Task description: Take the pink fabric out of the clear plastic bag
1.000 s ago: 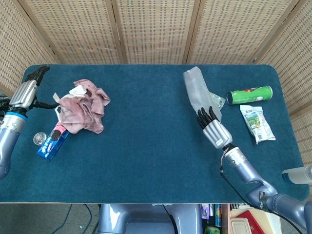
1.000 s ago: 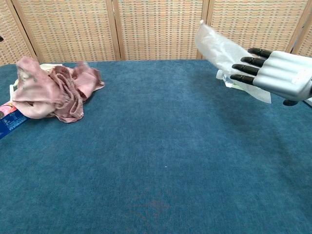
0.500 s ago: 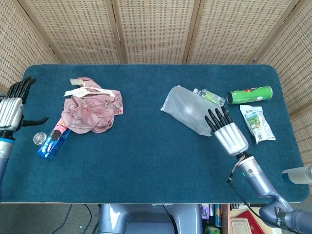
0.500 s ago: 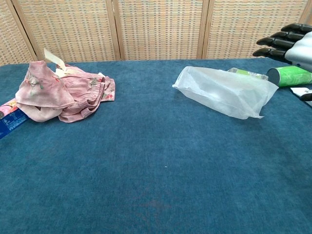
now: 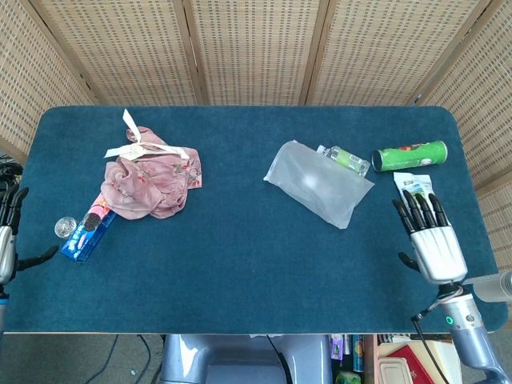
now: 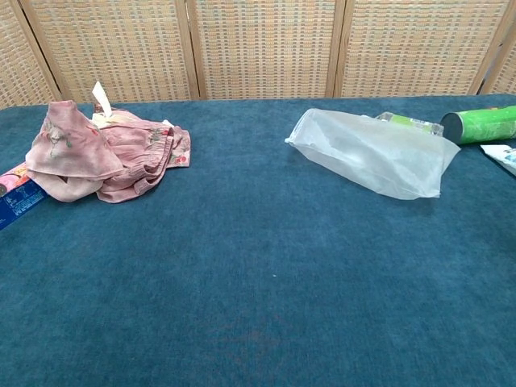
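Note:
The pink fabric lies crumpled on the blue table at the left, with a white tag sticking up from it. The clear plastic bag lies flat and empty right of centre, apart from the fabric. My left hand is at the left table edge, fingers spread, holding nothing. My right hand hovers at the right front of the table, fingers spread and empty, well clear of the bag. Neither hand shows in the chest view.
A blue snack packet and a small clear lid lie by the fabric. A green can, a small bottle and a white snack pouch lie at the right.
Both hands let go and drew back toward the front edges of the table. The bag dropped flat onto the table. The fabric settled in a heap at the left.

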Robot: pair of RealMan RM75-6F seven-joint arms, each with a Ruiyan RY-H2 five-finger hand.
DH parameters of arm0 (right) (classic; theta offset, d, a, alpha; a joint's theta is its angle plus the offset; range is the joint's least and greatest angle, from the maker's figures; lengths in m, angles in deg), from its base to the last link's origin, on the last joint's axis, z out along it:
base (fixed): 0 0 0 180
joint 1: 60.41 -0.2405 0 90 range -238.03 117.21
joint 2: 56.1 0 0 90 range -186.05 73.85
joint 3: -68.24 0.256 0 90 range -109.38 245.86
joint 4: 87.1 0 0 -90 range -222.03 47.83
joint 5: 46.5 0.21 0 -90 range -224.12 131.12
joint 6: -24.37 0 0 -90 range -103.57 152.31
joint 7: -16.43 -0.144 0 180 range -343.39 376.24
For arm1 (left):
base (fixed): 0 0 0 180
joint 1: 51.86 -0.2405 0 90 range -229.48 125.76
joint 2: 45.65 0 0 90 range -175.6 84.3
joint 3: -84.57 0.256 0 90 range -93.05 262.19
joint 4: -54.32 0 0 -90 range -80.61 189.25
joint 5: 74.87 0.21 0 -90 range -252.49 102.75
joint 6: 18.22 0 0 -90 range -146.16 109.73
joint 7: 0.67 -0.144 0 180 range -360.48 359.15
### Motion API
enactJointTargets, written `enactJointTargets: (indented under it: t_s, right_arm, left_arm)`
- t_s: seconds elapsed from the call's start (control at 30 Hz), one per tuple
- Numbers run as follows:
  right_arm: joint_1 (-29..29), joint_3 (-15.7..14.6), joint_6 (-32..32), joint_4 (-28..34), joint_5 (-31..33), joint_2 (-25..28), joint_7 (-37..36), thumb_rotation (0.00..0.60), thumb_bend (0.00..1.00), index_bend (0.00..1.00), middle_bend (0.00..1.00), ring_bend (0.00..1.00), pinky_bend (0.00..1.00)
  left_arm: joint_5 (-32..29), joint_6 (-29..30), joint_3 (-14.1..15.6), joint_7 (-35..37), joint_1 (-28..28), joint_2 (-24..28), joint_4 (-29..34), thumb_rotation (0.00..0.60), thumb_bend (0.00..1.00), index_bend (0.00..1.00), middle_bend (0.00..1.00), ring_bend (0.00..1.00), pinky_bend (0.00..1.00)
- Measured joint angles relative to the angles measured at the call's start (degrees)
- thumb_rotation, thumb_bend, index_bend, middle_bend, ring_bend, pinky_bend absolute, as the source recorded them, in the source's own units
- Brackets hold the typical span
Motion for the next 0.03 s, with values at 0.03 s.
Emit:
enactJointTargets:
  t_s: [0.03]
  right_arm:
    - [0.76,-0.19,1.00,0.29,-0.12,0.01,-0.70,0.600,0.00,0.00,0.00,0.00,0.00]
  left_arm:
    - [0.19,0.48,0.51,-0.66,-0.65,-0.18,0.64,0.600,0.07,0.00,0.00,0.00,0.00]
